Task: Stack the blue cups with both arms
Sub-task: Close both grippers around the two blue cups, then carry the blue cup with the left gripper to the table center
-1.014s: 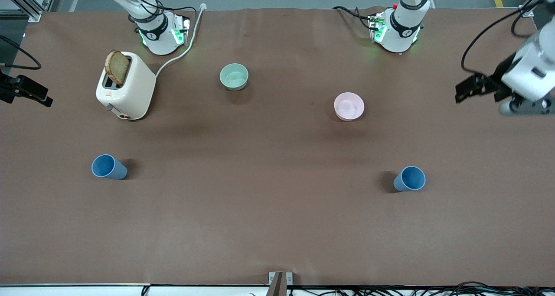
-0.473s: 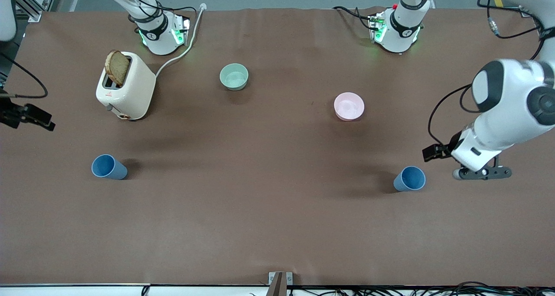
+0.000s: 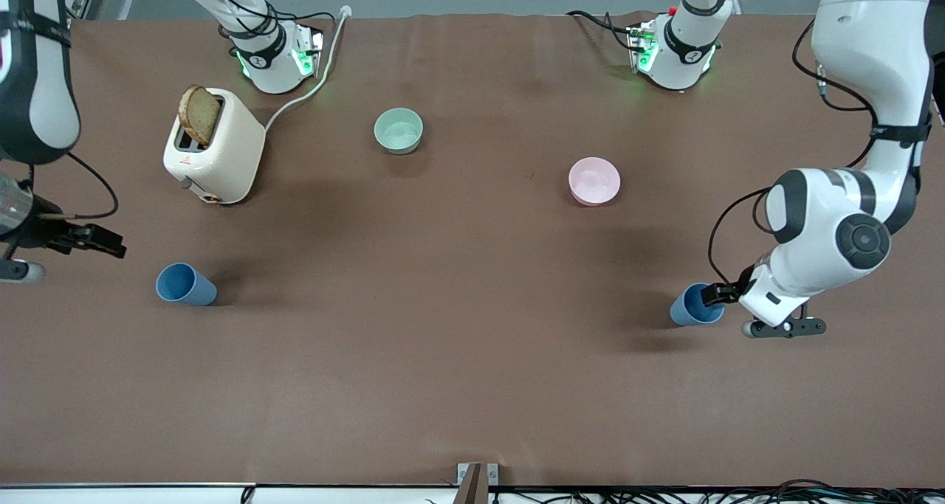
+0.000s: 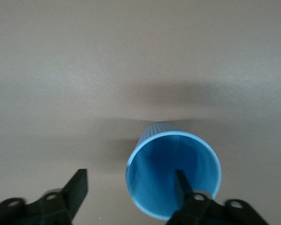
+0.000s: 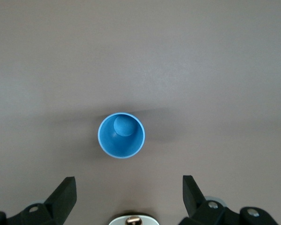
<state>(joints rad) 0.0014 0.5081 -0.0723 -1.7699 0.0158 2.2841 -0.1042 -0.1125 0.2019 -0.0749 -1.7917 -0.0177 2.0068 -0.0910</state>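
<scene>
Both cups stood upright: one [image 3: 697, 305] at the front view's 4 o'clock, under the open, empty left gripper [image 4: 131, 194]; the other [image 3: 184, 285] at 8, near the open, empty right gripper [image 5: 129, 196]. Light, stiff plastic, probably; I'd pinch the rim wall.

– Any writing you can read anywhere?
– None. The toaster [image 3: 214, 147] has a small red mark on its side, too small to make out. The arm bases carry small dark marks, not legible either.
– And the cups, the bowls?
– Plain.
</scene>
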